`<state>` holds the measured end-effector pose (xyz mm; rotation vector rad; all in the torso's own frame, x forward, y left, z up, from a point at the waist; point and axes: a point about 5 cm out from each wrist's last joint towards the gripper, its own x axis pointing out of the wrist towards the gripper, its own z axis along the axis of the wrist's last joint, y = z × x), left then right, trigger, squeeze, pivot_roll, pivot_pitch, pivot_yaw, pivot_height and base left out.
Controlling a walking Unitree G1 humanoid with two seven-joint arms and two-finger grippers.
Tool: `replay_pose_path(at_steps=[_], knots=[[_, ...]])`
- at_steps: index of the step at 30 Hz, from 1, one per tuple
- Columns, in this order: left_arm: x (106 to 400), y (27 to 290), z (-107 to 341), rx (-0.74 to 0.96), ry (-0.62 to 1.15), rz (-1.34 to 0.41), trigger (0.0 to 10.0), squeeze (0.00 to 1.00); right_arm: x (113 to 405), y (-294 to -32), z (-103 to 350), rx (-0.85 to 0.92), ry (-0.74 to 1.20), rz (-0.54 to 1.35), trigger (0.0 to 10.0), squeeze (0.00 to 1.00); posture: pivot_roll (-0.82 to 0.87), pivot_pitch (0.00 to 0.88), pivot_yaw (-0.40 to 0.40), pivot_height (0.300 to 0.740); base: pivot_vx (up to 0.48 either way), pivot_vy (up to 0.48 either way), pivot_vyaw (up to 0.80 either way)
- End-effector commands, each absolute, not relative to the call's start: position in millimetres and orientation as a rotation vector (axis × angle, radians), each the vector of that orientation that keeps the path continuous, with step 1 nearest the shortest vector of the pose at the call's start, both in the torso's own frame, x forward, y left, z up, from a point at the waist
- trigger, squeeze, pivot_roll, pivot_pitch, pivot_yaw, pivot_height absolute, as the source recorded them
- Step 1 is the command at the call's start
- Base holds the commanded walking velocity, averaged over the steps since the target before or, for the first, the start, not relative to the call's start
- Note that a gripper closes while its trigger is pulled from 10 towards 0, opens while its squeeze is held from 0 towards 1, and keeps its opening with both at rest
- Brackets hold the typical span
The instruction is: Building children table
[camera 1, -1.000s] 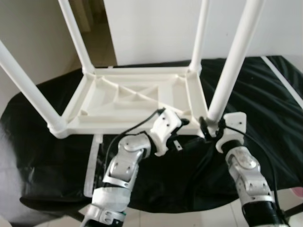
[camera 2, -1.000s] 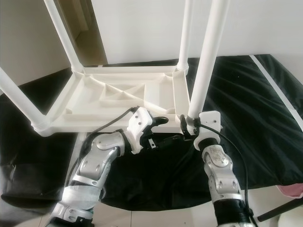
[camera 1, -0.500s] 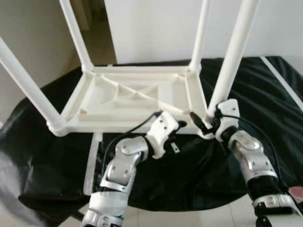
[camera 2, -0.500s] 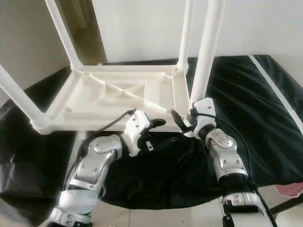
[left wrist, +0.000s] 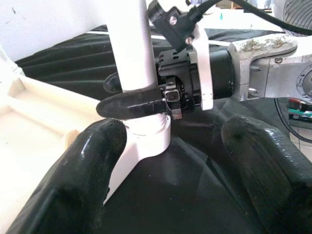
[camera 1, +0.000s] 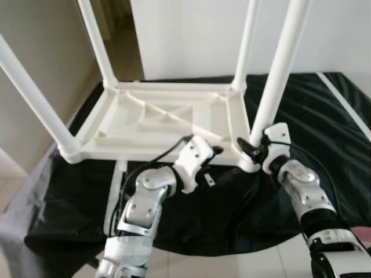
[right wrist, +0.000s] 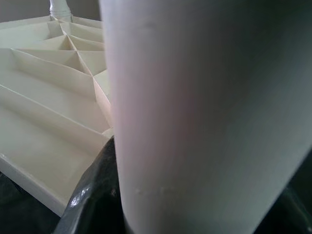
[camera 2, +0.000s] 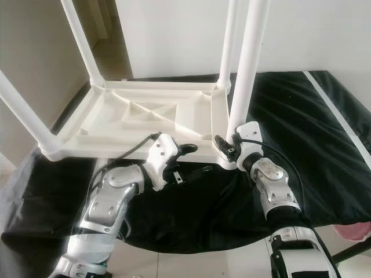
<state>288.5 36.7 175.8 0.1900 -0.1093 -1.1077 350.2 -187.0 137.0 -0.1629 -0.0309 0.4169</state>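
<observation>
In the left eye view you see a white plastic children's table (camera 1: 168, 119) lying upside down on a black cloth (camera 1: 324, 121), its four legs pointing up. Your right gripper (camera 1: 250, 149) is clamped round the base of the near right leg (camera 1: 278, 69), just above its corner socket. Your left gripper (camera 1: 215, 165) hovers at the table's near edge, just left of that corner.

The right eye view shows the same layout, with the right gripper against the leg's foot.

In the left wrist view, your left fingers (left wrist: 73, 180) are spread wide, holding nothing, either side of the socket (left wrist: 146, 136).

In the right wrist view, the leg is pressed close against the camera.

The table looks light, stiff and smooth, so probably slippery; grip legs low, near the sockets, to limit leverage.
</observation>
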Motion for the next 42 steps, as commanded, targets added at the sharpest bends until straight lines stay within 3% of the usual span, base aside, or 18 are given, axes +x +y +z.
replay_pose_path(at_steps=[1,2,8,13,28,42], knots=[[295.0,41.7,174.7,0.181,-0.103,-0.942,10.0,0.0,349.2,-178.6,125.3,-0.162,0.019,0.457,9.3,0.0,0.01,0.01,0.024,0.74,0.0,0.0,0.0],[295.2,41.7,174.9,0.181,-0.102,-0.942,10.0,0.0,349.5,-179.3,125.0,-0.155,0.023,0.452,10.0,0.0,0.01,0.012,0.026,0.74,0.0,0.0,0.0],[296.2,41.6,175.5,0.18,-0.103,-0.944,10.0,0.0,350.8,-183.8,123.8,-0.15,0.035,0.418,10.0,0.0,0.01,0.014,0.026,0.74,0.0,0.0,0.0],[295.8,41.0,174.7,0.179,-0.1,-0.949,10.0,0.0,354.9,-193.6,124.4,-0.188,0.049,0.282,10.0,0.0,0.0,0.008,0.031,0.74,0.0,0.0,0.0],[296.9,38.9,174.5,0.182,-0.099,-0.966,10.0,0.0,344.3,-174.6,122.7,-0.1,0.016,0.089,10.0,0.0,-0.02,0.0,0.046,0.74,0.0,0.0,0.0],[297.7,37.5,176.3,0.163,-0.105,-0.961,10.0,0.0,333.1,-163.2,127.7,0.079,0.032,-0.35,10.0,0.0,-0.02,0.0,0.041,0.74,0.0,0.0,0.0]])
